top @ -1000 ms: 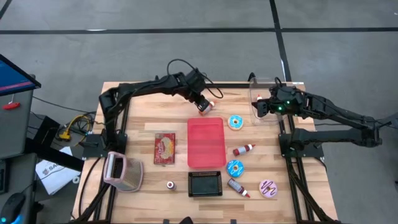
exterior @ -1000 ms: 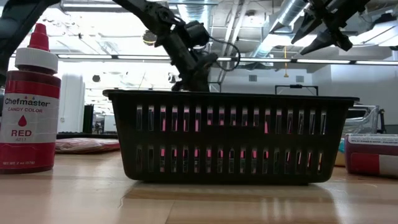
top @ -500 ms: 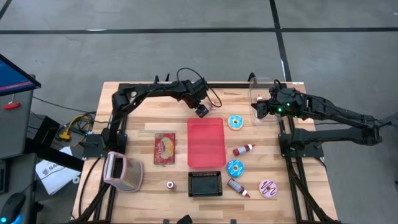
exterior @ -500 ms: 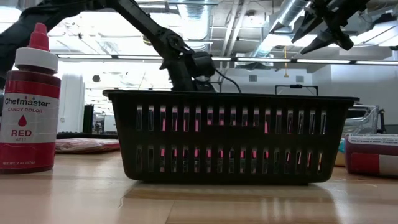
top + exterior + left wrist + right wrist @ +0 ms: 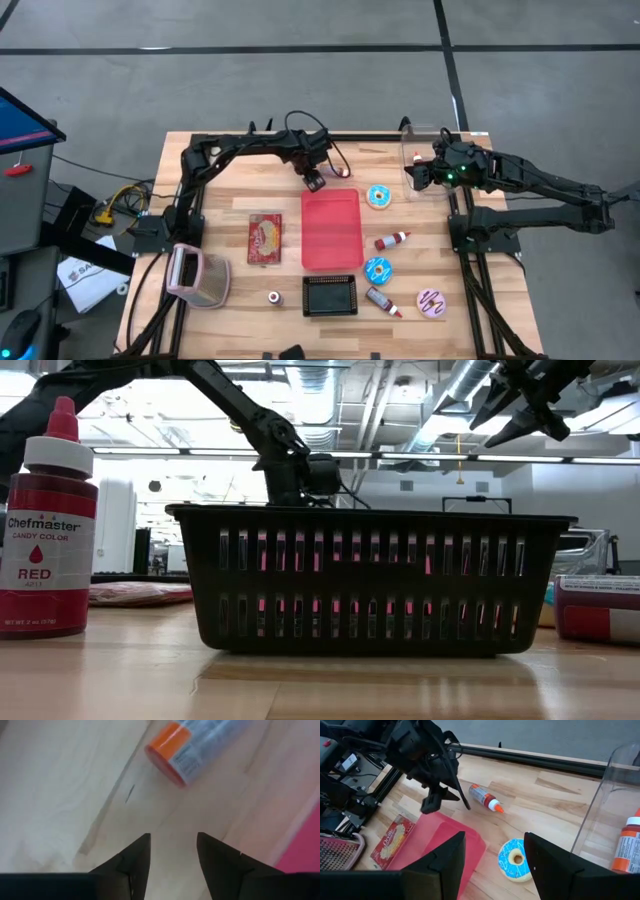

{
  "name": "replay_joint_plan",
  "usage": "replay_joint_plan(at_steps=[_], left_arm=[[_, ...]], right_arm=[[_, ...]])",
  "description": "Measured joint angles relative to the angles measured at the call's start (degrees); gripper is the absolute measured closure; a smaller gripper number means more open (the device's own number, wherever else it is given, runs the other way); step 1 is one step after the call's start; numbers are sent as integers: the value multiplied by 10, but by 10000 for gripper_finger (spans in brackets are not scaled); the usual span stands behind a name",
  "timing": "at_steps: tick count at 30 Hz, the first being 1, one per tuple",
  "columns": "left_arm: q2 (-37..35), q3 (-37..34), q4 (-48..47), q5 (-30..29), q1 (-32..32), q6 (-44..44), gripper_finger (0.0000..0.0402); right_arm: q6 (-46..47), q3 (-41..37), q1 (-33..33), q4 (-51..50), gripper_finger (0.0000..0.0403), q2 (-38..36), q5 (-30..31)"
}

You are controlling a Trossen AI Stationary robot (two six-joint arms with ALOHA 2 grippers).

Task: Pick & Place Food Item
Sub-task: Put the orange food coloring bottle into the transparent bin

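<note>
A small bottle with an orange cap [image 5: 340, 172] lies on its side on the wooden table, just past the far edge of the red tray [image 5: 331, 228]. My left gripper [image 5: 316, 183] hangs close beside it, pointing steeply down, open and with nothing between its fingers [image 5: 172, 851]. The left wrist view shows the bottle [image 5: 200, 745] beyond the fingertips, and the right wrist view shows it too [image 5: 484, 797]. My right gripper [image 5: 495, 855] waits open and high over the far right of the table [image 5: 415, 175]. A blue donut [image 5: 379, 196] lies below it.
A clear container [image 5: 420, 150] holding another bottle [image 5: 625, 845] stands at the far right. Near the front are a black basket [image 5: 330, 295], another blue donut [image 5: 377, 268], a pink donut [image 5: 432, 302], three red bottles [image 5: 393, 240] [image 5: 383, 300], a cracker packet [image 5: 265, 238] and a pink holder [image 5: 198, 275].
My left gripper has come down toward the table at the tray's far edge and tipped to point more steeply down. It has opened near the orange-capped bottle. The bottle still lies on the table beside it.
</note>
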Motion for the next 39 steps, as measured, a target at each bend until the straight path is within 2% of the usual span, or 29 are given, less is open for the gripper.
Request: replay_joint_plan(at_steps=[5, 11, 14, 22, 28, 33, 39], left_arm=[[-12, 0, 38, -3, -17, 102, 218], [-13, 0, 79, -16, -16, 166, 172], [-13, 0, 89, -21, -14, 194, 162], [-13, 0, 107, -10, -9, 268, 172], [-10, 0, 134, -6, 1, 271, 184], [7, -2, 122, 5, 1, 282, 190], [20, -1, 146, -6, -9, 287, 191]], right_arm=[[5, 0, 1, 0, 209, 0, 0], [22, 0, 18, -1, 209, 0, 4], [28, 0, 27, -2, 209, 0, 5], [39, 0, 34, -2, 209, 0, 9], [39, 0, 34, -2, 209, 0, 9], [41, 0, 34, -2, 209, 0, 9], [50, 0, 37, -2, 209, 0, 10]])
